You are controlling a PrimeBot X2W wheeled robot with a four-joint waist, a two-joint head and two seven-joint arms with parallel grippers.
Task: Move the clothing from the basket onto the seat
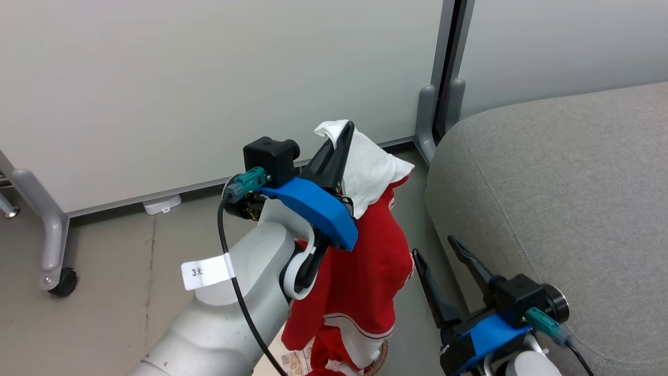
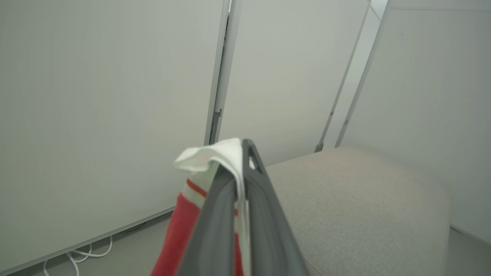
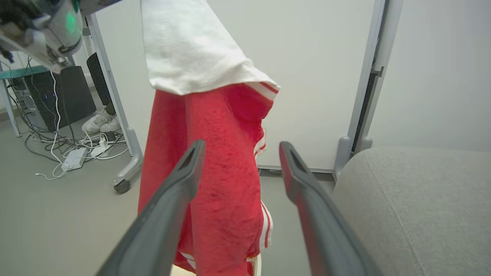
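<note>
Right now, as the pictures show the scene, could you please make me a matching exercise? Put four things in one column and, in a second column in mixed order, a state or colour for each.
Column A
1. left gripper
2. right gripper
3. garment
4. seat

Column B
a. open, holding nothing
b. grey fabric, at the right of the head view
c. shut on white cloth, raised
d. red and white, hanging down in the air

Right pairs: 1-c, 2-a, 3-d, 4-b
</note>
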